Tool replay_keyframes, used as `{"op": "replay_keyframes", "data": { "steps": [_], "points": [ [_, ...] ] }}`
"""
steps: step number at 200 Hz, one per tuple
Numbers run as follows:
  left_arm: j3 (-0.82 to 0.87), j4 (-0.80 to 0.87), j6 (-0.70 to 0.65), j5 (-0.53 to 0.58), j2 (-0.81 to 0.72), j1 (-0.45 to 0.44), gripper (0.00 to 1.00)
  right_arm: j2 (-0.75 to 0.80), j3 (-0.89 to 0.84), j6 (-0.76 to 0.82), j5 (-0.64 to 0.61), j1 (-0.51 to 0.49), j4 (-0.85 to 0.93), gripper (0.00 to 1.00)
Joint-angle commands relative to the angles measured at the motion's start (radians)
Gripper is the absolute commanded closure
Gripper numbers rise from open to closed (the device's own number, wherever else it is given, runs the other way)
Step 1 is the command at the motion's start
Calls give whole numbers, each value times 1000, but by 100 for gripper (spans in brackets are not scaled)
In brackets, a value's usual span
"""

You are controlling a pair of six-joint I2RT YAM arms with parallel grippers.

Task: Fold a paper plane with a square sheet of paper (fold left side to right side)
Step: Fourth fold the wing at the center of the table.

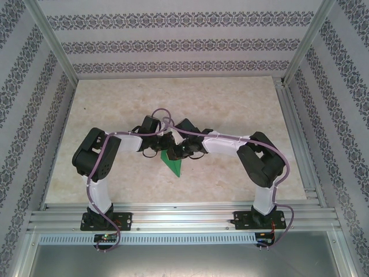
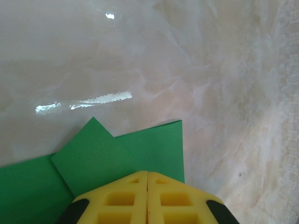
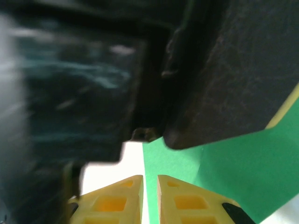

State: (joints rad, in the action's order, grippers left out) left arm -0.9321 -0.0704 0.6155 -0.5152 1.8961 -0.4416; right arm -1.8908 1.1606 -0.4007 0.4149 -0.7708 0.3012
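Top external: green paper (image 1: 173, 164) on marbled table (image 1: 230, 98), patterned walls (image 1: 184, 43).

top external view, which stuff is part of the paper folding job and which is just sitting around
Job:
green paper, partly folded
left gripper
right gripper

Just there:
marble table
patterned walls
metal frame

matt green paper (image 2: 140, 154), glossy marble-look table (image 2: 196, 70), brushed metal rails (image 1: 184, 218)
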Motion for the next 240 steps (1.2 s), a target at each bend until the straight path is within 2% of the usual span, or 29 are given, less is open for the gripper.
{"op": "replay_keyframes", "data": {
  "steps": [1, 57, 114, 172, 240],
  "points": [
    [24, -39, 4, 25, 20, -9, 92, -42, 28, 45, -33, -8, 11, 84],
    [53, -36, -1, 49, 14, -9, 93, -58, -52, 32, -29, -30, 10, 85],
    [53, -32, -5, 47, 12, -8, 93, 25, -221, -20, -21, -45, -90, 85],
    [53, -7, -15, 65, 0, -8, 94, 70, -286, 3, -13, -87, -30, 85],
    [47, 8, -20, 79, 1, -9, 94, 149, -410, -45, -15, -159, -30, 85]
  ]
}}
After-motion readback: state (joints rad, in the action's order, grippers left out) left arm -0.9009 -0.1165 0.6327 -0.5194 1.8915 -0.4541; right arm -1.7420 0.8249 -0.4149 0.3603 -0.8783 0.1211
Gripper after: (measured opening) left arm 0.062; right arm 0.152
